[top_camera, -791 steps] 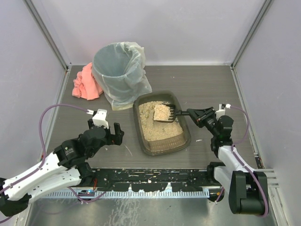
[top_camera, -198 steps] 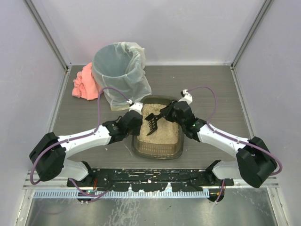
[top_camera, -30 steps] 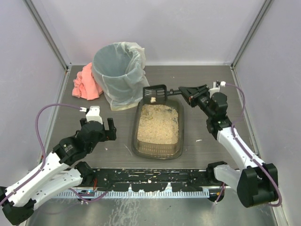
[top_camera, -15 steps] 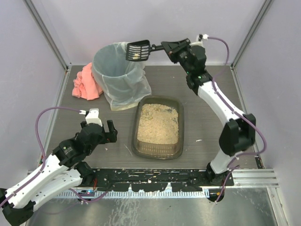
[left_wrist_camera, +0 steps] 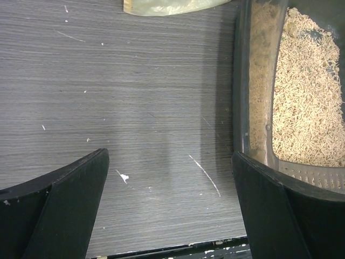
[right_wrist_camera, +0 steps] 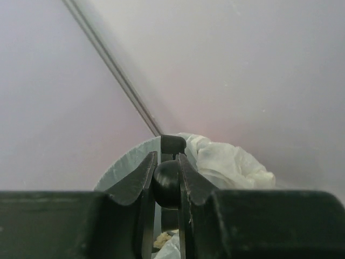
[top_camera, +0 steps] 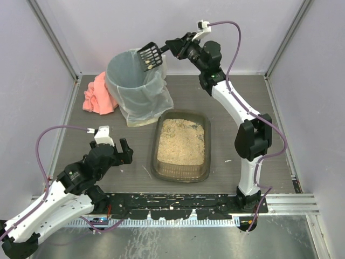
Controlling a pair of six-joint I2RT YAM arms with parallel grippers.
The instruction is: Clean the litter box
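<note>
The litter box [top_camera: 181, 168], a shallow dark tray of beige litter, lies mid-table. My right gripper [top_camera: 173, 45] is raised high at the back, shut on the handle of a black slotted scoop [top_camera: 150, 56]. The scoop hangs tilted over the far rim of the lined bin [top_camera: 131, 81], with a few pale clumps on it. In the right wrist view the fingers [right_wrist_camera: 141, 181] pinch the scoop's round handle end [right_wrist_camera: 167, 182] above the white liner [right_wrist_camera: 229, 164]. My left gripper [top_camera: 110, 154] rests low, left of the box, open and empty [left_wrist_camera: 170, 199]; the box wall [left_wrist_camera: 253, 108] stands beside its right finger.
A pink cloth [top_camera: 97, 95] lies left of the bin against the wall frame. Enclosure walls close in the back and both sides. A black rail [top_camera: 172, 202] runs along the near edge. A small white fleck [top_camera: 227, 161] lies right of the box.
My right arm has swung the scoop up and leftward from the box's far end to over the bin, and the scoop now tilts. The left arm has barely moved.
</note>
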